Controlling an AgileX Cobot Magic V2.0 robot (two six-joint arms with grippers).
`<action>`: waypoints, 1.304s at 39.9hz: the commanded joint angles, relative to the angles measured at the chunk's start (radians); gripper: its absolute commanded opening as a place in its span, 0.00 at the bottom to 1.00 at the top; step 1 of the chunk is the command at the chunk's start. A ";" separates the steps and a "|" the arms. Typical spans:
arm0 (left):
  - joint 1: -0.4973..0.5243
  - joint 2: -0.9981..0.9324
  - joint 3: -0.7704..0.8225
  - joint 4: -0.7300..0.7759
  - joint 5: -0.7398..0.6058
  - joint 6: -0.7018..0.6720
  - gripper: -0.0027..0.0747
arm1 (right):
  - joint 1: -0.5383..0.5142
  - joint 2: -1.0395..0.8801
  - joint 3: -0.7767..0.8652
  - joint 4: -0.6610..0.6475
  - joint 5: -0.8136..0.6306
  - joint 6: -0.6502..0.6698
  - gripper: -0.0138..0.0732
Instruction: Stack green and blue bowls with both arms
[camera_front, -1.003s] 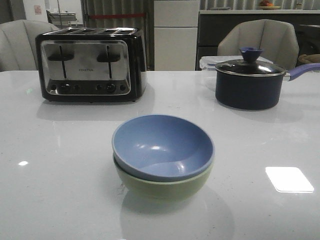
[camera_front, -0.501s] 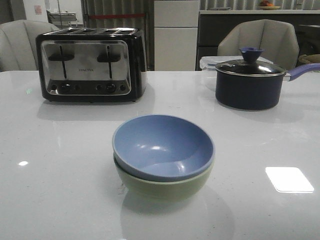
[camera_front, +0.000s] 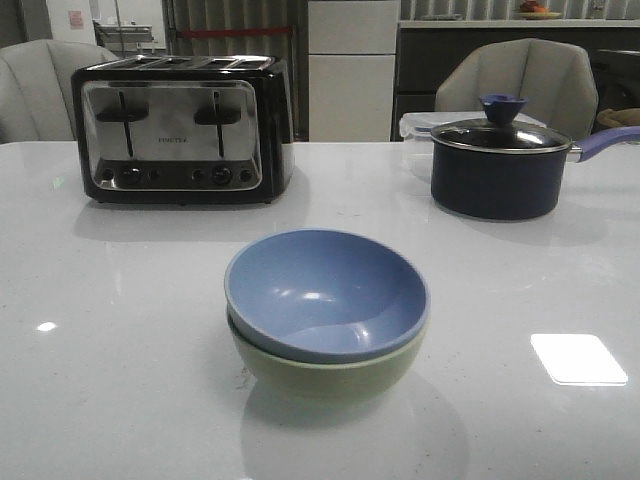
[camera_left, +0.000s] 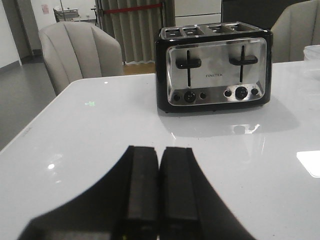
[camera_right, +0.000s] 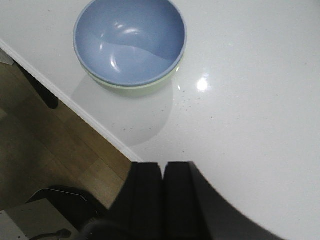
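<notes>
Table (camera_front: 120, 300) glossy white, blue bowl (camera_front: 325, 290) nested in green bowl (camera_front: 330, 375), both end effectors closed, empty.

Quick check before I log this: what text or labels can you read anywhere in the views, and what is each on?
"FINETEK": small brand print on the toaster front, between its two levers, legible in the left wrist view; in the front view it blurs.
Toaster knob and button markings: too small to read.
Blue bowl, green bowl, saucepan: no text visible.
</notes>
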 joint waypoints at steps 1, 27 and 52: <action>0.002 -0.015 0.000 -0.003 -0.153 -0.014 0.15 | 0.001 0.000 -0.030 0.004 -0.059 -0.011 0.22; 0.000 -0.033 0.007 -0.030 -0.171 -0.014 0.15 | 0.001 0.000 -0.030 0.004 -0.046 -0.011 0.22; 0.000 -0.033 0.007 -0.030 -0.171 -0.014 0.15 | 0.001 0.000 -0.030 0.004 -0.046 -0.011 0.22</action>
